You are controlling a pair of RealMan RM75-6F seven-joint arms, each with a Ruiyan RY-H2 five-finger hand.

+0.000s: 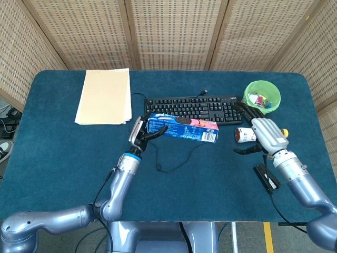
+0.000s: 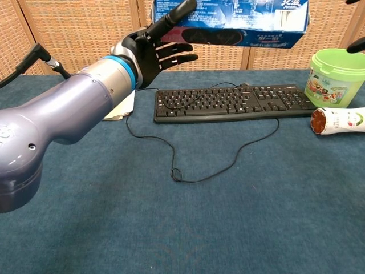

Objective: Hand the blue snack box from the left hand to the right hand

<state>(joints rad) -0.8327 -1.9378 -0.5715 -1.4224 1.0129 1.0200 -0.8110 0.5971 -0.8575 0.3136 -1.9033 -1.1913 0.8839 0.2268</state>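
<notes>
The head view takes in both arms. The left hand point(image 1: 140, 136) grips the blue snack box point(image 1: 182, 127) by its left end, fingers wrapped around it, and holds it above the table point(image 1: 52, 158) just in front of the black keyboard point(image 1: 195, 108). The right hand point(image 1: 261, 134) hovers near the box's right end with fingers spread and nothing in them, apart from the box.

The chest view shows what the head view cannot: the box's underside point(image 2: 239, 20) seen from below, high against the wicker screen, with the left hand's dark fingers point(image 2: 171, 54) splayed beneath it. Of the right hand only a dark sliver shows at the frame edge (too little to read).

The box's long axis runs left to right, roughly parallel to the keyboard, its free end pointing toward the right hand and tilted slightly down.

Nearby sit a green tub point(image 1: 261, 98), a paper stack point(image 1: 104, 96) and a loose cable point(image 1: 179, 158).
</notes>
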